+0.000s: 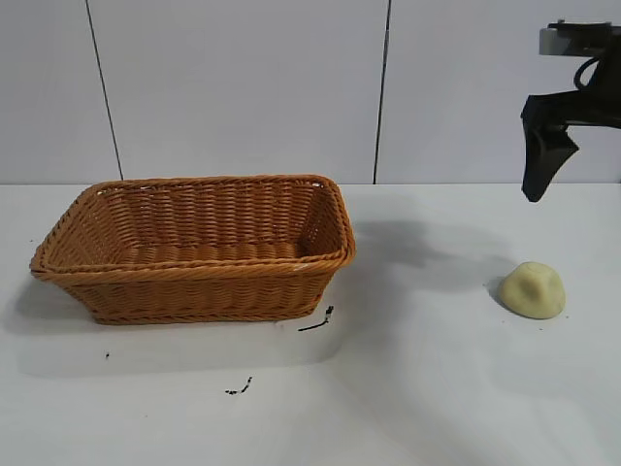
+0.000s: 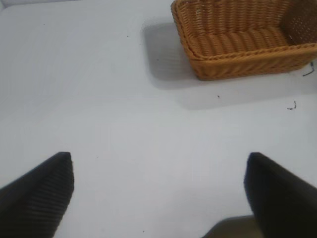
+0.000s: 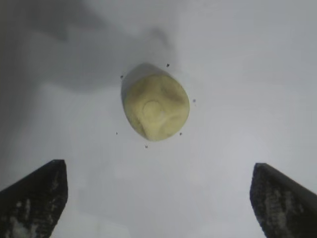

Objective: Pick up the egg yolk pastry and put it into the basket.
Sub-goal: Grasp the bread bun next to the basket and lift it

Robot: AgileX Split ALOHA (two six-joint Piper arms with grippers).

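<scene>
A: Saw the egg yolk pastry (image 1: 533, 288) on the white tabletop (image 1: 427, 388), out at about 3 o'clock from the basket (image 1: 194, 248), well apart from it

B: Agreed. Pale yellow, dome-shaped, lying alone on bare surface. Looked dimpled on top in the right wrist view (image 3: 156, 106)

A: And the right tool (image 1: 539, 160)?

B: Hung in the air at roughly 12 o'clock above the pastry in the exterior view, touching nothing. Pointed steeply downward. Fingers (image 3: 34, 198) spread wide in its own wrist view, one dark tip at each lower corner, pastry lying between and beyond them, nothing pinched

A: Noticed a soft shadow on the tabletop near the pastry, toward the basket side

B: Same here. Basket sat at about 9 o'clock of the scene, orange-brown wicker, rectangular, flaring sides, braided rim, nothing visible inside

A: Left tool (image 2: 158, 198)?

B: Out of the exterior view. Showed up only in the left wrist view: two dark fingers (image 2: 39, 191) spread far apart over bare tabletop, gripping nothing, basket (image 2: 237, 44) farther off

A: Spotted small black marks (image 1: 317, 320) on the tabletop just beside the basket's near corner, at about 5 o'clock from it, plus another fleck (image 1: 240, 387) closer to the camera

B: Confirmed. Plain pale wall panels (image 1: 243, 87) behind everything
</scene>
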